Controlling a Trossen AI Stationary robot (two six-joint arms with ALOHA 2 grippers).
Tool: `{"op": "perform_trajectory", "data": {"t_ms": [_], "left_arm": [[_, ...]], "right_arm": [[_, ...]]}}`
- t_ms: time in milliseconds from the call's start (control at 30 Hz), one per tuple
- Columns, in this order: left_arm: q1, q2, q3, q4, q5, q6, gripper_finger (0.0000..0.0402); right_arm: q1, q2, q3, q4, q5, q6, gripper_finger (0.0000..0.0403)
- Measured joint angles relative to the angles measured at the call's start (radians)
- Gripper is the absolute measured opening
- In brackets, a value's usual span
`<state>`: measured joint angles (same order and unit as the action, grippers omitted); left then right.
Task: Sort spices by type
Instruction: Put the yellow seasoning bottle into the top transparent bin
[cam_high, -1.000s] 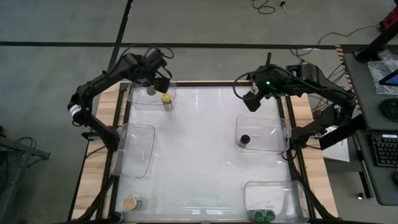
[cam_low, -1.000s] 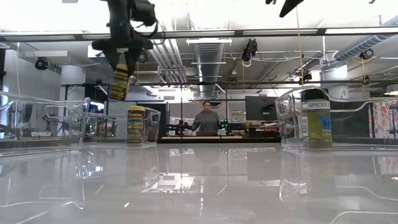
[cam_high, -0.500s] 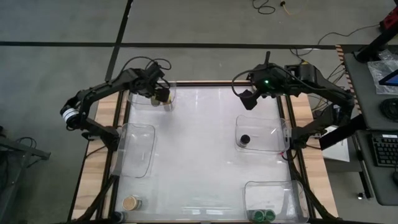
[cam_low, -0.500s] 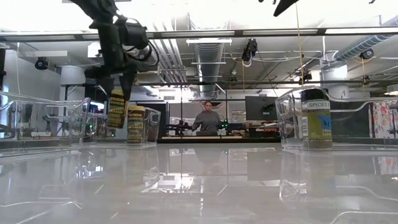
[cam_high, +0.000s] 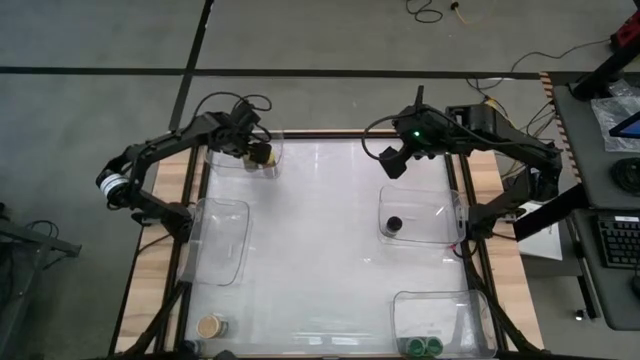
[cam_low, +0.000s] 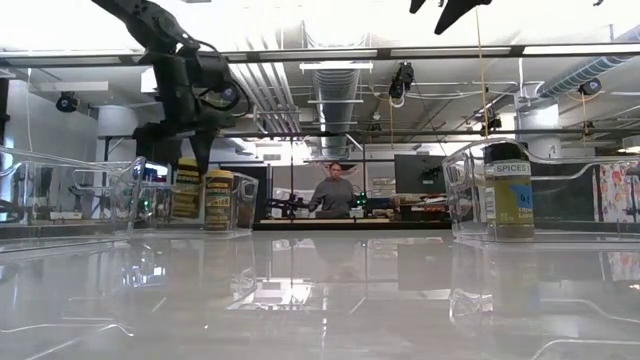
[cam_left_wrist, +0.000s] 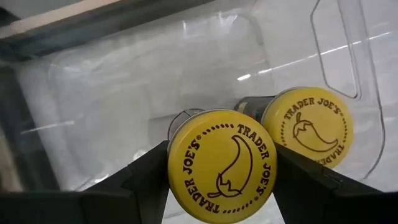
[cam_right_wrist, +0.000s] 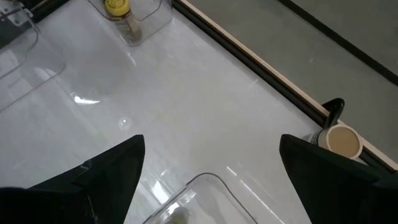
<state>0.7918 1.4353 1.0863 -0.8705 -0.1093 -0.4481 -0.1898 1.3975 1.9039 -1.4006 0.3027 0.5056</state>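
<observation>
- Our left gripper (cam_left_wrist: 221, 180) is clamped on a yellow-lid jar (cam_left_wrist: 222, 163), one finger each side of the lid, down inside the far-left tray (cam_high: 228, 160).
- The low view shows the held jar's base at or close to the tray floor; we can't tell if it's touching.
- A second yellow-lid jar (cam_left_wrist: 308, 127) stands just beside it in the same tray, so this is the right bin.
- To do it well, we'd confirm the base is seated, open just enough to clear the lid, then lift straight up. Any sideways drift likely knocks the neighbour.
- The near tray wall sits close too; we'd keep the retreat vertical.
- Our right gripper (cam_right_wrist: 208, 162) hangs wide open and empty above the table, near the right-hand tray (cam_high: 448, 200) that holds the black-lid jar (cam_high: 394, 224).
- Still outside any tray: the tan-lid jar (cam_high: 210, 325) at the near-left table edge, probably next.
- Green-lid jars (cam_high: 422, 346) are already paired in the near-right tray (cam_high: 470, 305).
- A person (cam_low: 333, 192) stands in the room well behind the table, no conflict.
</observation>
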Motion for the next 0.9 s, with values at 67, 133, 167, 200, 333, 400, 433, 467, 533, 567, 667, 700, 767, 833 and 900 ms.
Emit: {"op": "perform_trajectory", "data": {"t_ms": [67,133,167,200,333,400,433,467,533,567,667,700,767,833,900], "left_arm": [[0.0,0.0,-0.014,0.029,0.014,0.0,0.0219],[0.001,0.0,-0.025,0.037,0.02,0.0,0.0219],[0.0,0.0,-0.03,0.039,0.02,0.0,0.0219],[0.0,0.0,-0.033,0.043,0.022,-0.001,0.0219],[0.0,0.0,-0.038,0.051,0.022,0.0,0.0219],[0.0,0.0,-0.04,0.051,0.023,-0.001,0.0219],[0.0,0.0,-0.04,0.051,0.023,-0.001,0.0219],[0.0,0.0,-0.041,0.05,0.024,-0.001,0.0219],[0.0,0.0,-0.046,0.05,0.038,-0.006,0.0219],[0.0,0.0,-0.047,0.05,0.044,-0.006,0.0219],[0.0,0.0,-0.054,0.054,0.046,-0.006,0.0219],[0.0,0.0,-0.057,0.06,0.046,-0.006,0.0219],[0.0,0.0,-0.065,0.069,0.047,-0.008,0.0219],[0.0,0.0,-0.075,0.078,0.047,-0.009,0.0219],[0.0,0.0,-0.086,0.09,0.047,-0.015,0.0219]], "right_arm": [[0.0,0.0,0.0,0.0,0.0,0.0,0.0364],[0.0,0.0,0.0,0.0,0.0,0.0,0.0364],[0.0,0.0,0.0,0.0,0.0,0.001,0.0364],[0.0,0.0,0.0,0.0,0.0,0.003,0.0364],[0.0,0.0,0.0,0.0,0.0,0.01,0.0364],[0.0,0.0,0.0,0.0,0.0,0.011,0.0364],[0.0,0.0,0.0,0.0,0.0,0.011,0.0364],[0.0,0.0,0.0,0.0,0.0,0.011,0.0364],[0.0,0.0,0.0,0.0,0.0,0.011,0.0364],[0.0,0.0,0.0,0.0,0.0,0.011,0.0364],[0.0,0.0,0.0,0.0,0.0,0.012,0.0364],[0.0,0.0,0.0,0.0,0.0,0.016,0.0364],[0.0,0.0,0.0,0.0,0.0,0.019,0.0364],[0.0,0.0,0.0,0.001,0.0,0.019,0.0364],[0.0,0.0,0.0,0.001,0.0,0.019,0.0364]]}}
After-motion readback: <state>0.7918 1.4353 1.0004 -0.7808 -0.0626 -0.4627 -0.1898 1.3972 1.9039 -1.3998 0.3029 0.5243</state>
